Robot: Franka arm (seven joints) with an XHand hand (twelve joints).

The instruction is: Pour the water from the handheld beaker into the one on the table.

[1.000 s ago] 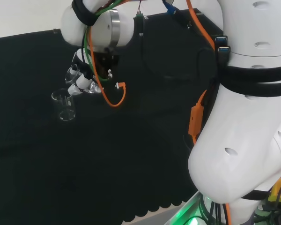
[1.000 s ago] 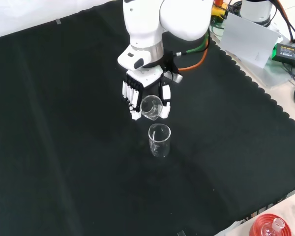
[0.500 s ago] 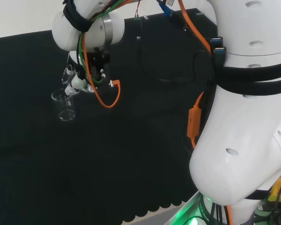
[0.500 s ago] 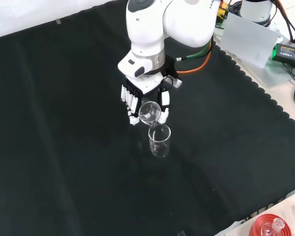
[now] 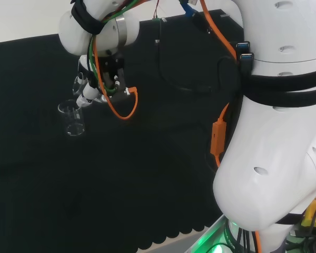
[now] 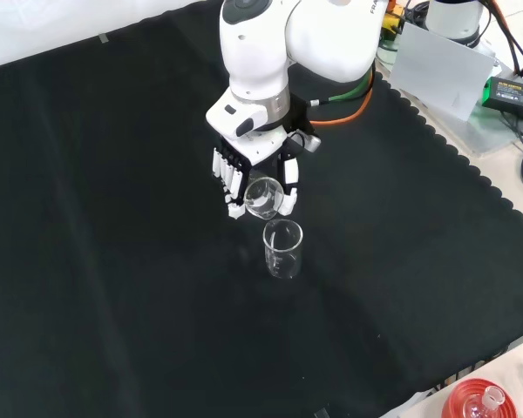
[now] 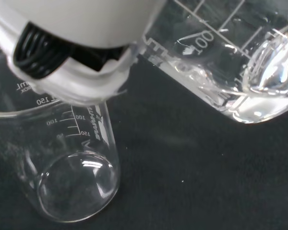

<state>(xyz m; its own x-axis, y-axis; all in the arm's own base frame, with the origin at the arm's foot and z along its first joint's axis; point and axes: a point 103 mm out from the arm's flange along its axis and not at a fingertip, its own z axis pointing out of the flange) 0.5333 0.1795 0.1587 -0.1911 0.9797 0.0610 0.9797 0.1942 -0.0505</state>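
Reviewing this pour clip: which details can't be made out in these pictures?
- Whether water is falling: no stream can be told against the glass of the tilted handheld beaker in the front view.
- Water level in the table beaker: clear glass, unreadable.
- Hand in the head view: largely covered by the arm's link and orange cable.

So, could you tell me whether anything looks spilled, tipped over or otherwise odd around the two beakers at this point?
Nothing stands out. The hand holds the handheld beaker tilted just above the table beaker, which stands upright on the black cloth. No puddle or wet patch shows on the cloth around them, and neither glass looks cracked.
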